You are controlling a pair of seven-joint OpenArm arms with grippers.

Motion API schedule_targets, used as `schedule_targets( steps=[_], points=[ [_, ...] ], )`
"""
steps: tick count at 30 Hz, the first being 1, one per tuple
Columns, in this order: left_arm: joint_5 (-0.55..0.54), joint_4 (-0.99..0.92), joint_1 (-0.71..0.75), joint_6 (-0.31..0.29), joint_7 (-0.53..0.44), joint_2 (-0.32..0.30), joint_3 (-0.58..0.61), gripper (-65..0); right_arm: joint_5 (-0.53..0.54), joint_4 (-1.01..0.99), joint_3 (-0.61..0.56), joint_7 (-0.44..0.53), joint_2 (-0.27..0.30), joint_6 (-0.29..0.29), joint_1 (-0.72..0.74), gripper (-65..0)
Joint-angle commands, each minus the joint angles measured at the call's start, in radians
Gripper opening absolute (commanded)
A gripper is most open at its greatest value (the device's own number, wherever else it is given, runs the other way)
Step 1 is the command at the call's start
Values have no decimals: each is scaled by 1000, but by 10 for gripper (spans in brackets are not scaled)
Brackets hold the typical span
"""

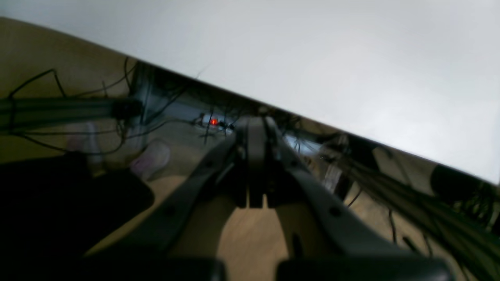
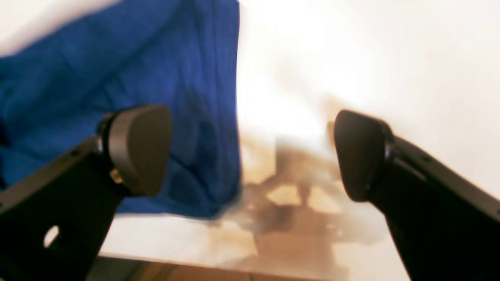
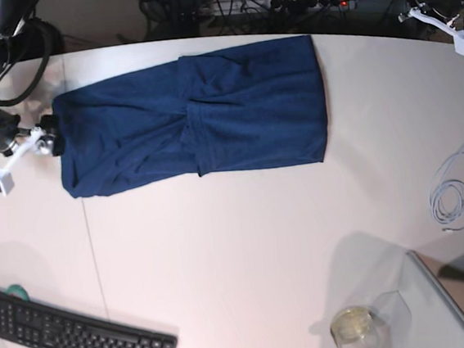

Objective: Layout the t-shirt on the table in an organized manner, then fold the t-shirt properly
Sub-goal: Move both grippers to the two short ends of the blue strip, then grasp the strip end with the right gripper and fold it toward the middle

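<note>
Right hand (image 2: 250, 152) agape beside the t-shirt (image 3: 193, 116)

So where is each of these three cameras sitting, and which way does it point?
Left wrist: rides the left arm past the table edge, facing the cabled floor; its shut left tool shows.
Right wrist: on the right arm, facing the t-shirt; open right tool shows.
Base: overhead, looking down; both arms at the edges.
Right wrist and base share the t-shirt.

1. The right tool (image 2: 250, 152) has its two black fingers (image 2: 136, 148) spread wide apart and holds nothing.
2. The left tool (image 1: 256, 164) is squeezed shut, out past the counter's far edge.
</note>
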Motion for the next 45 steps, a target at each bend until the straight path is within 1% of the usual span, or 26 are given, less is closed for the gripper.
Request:
schedule_targets(
  steps=[1,2,3,6,9,13,16,19,21,23,26,27,28,30,33,37,39,42,45],
  points=[
    [-17,23,2,-3,-17,-12,19,-650,33,-29,5,16,14,46,27,-24],
    [-18,23,2,-3,-17,-12,39,-650,53,-69,5,16,25,90,30,-24],
    [-18,23,0,-3,-18,-12,55,-650,75,-95,7,16,33,100,30,-24],
    [-18,21,-20,-3,-18,-8,81,-650,158,-110,7,4,39,100,10,-24],
    [-17,17,-44,-3,-35,14,87,-650,231,-116,-4,-8,39,100,1,-24],
    [-17,17,-52,-3,-149,31,150,-650,242,-170,-4,-2,40,100,26,-24],
    [-17,15,-51,-3,-195,31,216,-650,245,-240,-4,-2,74,100,47,-24],
    [-17,-16,-55,-3,-236,28,265,-650,245,-296,-4,-1,94,100,61,-24],
    [-17,-62,-57,-3,-285,23,296,-650,245,-297,-6,-5,93,100,58,-24],
    [-17,-111,-60,-3,-354,21,346,-650,245,-297,-15,-10,87,100,52,-24],
    [-17,-178,-74,-3,-419,20,423,-650,247,-300,-87,-10,85,100,33,-29],
    [-17,-197,-77,-3,-433,20,441,-650,248,-297,-108,-10,73,100,24,-42],
    [-17,-206,-77,-3,-442,20,457,-650,248,-297,-124,-10,57,100,17,-59],
    [-17,-210,-77,-3,-454,28,481,-650,247,-297,-156,-10,39,100,12,-72],
    [-17,-207,-78,-3,-456,29,521,-650,253,-297,-210,-5,34,100,0,-75],
    [-18,-212,-78,-3,-497,29,576,-650,345,-296,-274,-5,24,100,-8,-78],
    [-18,-212,-78,2,-503,29,602,-650,354,-296,-291,-4,25,100,-8,-78],
    [-18,-217,-98,29,-503,29,647,-650,354,-296,-294,-4,25,100,-6,-80],
    [-18,-214,-104,32,-503,29,667,-650,354,-299,-294,-1,22,100,1,-81]
  ],
)
